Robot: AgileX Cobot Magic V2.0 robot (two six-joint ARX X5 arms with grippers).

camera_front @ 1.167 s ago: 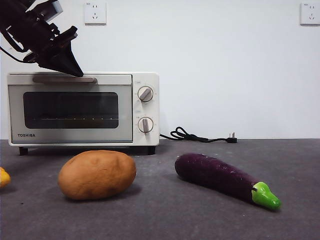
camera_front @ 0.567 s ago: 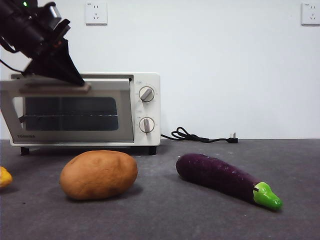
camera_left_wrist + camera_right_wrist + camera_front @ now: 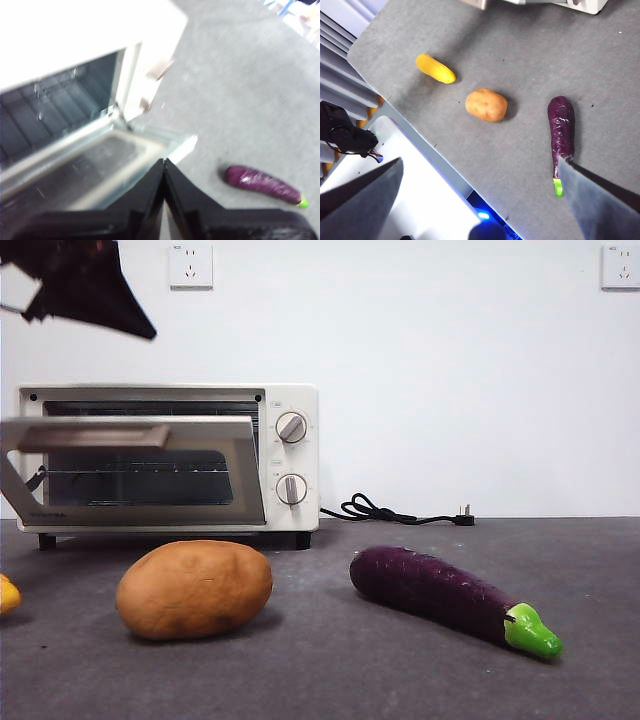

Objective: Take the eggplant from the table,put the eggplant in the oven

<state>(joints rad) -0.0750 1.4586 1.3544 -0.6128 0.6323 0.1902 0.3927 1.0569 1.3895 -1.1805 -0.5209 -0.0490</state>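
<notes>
Front view, surfaces: table dark grey, matte, faintly speckled; white wall behind w/ 2 sockets.
Oven: cream-white boxy toaster oven, 2 round knobs on its right panel, dark glass door w/ beige bar handle, hanging part-open, tilted out from the top; wire rack visible inside.
Eggplant: long, slim, glossy dark-purple skin w/ fine speckle, bright green pointed cap at its far-from-oven end. Lies flat on table, in front of oven and off to its knob side, well apart from it. 1 only.
Potato: rounded, matte brown, 1; in front of oven door, beside eggplant but not touching.
Yellow item: elongated, smooth, 1; past the potato, on the side away from eggplant, cut by frame edge in front view.
Cord: black, looped, plug at end, on table next to oven's knob side.
Left pincer: black, jaws pressed together, nothing between them; above the open oven door, clear of the handle.
Right pincer: jaws spread wide apart, holding nothing; high over table w/ eggplant, potato and yellow item below, oven at the far edge.
Counts: oven 1, knobs 2, veg items 3, pincers 2.
</notes>
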